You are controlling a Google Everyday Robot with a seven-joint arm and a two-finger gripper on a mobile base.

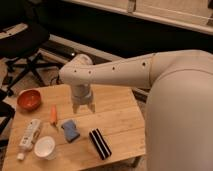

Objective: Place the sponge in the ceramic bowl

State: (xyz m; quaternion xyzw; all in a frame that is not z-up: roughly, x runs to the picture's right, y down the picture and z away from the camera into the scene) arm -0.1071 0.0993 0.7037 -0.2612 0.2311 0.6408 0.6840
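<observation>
The claw hung spread and empty over the counter. The sponge lay just below-left of it, outside the ceramic bowl farther left. Grasping and placing were left.

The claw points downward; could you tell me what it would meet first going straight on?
Probably the bare wooden table, just behind the small blue rectangular sponge; the claw hangs above it, though depth is unclear.

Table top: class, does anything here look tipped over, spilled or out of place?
The white bottle lies flat on its side beside the cup, rather than standing. No spill shows on the table. The sponge lies outside the bowl; the gripper hangs just beyond it.
</observation>
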